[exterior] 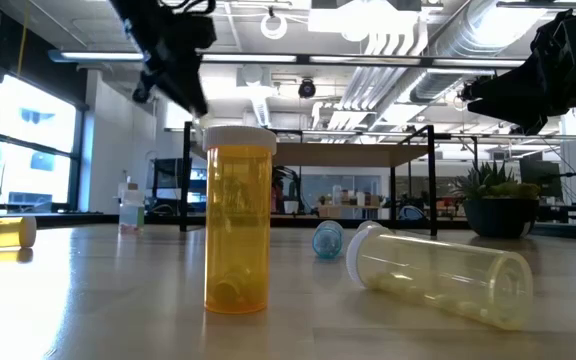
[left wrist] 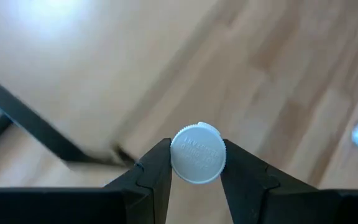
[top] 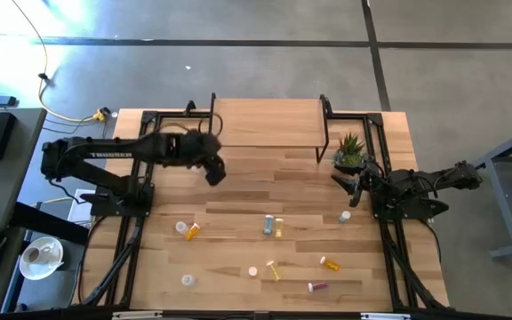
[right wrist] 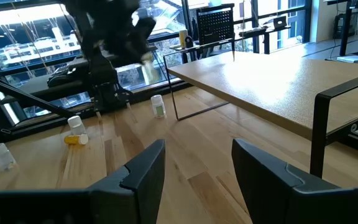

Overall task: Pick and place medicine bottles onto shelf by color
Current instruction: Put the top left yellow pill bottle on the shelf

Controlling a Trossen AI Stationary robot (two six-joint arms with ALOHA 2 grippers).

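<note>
Left wrist view showed the left end effector (left wrist: 197,163) clamped on a white-capped bottle (left wrist: 197,154), one finger on each side of the round cap, so that only the embossed top of the cap faced the camera and the body below it was hidden. From above, that end effector (top: 213,171) hung over the table (top: 238,191) just in front of the shelf (top: 265,123), near its left front leg, with the bottle held between its fingers.

I judged the bottle light, stiff and rather smooth: a small plastic cylinder that would not crush under a firm pinch but could twist or slip if held only by the cap's rim. A grip across the cap or high on the body seemed the safest hold. Its colour could not be told.

The right end effector (right wrist: 197,163) waited with its fingers spread apart and nothing between them, beside the potted plant (top: 350,151), the shelf ahead of it. The remaining bottles, among them an orange one (top: 193,231) and a pinkish one (top: 316,286), were scattered over the table, some upright and some on their sides.
</note>
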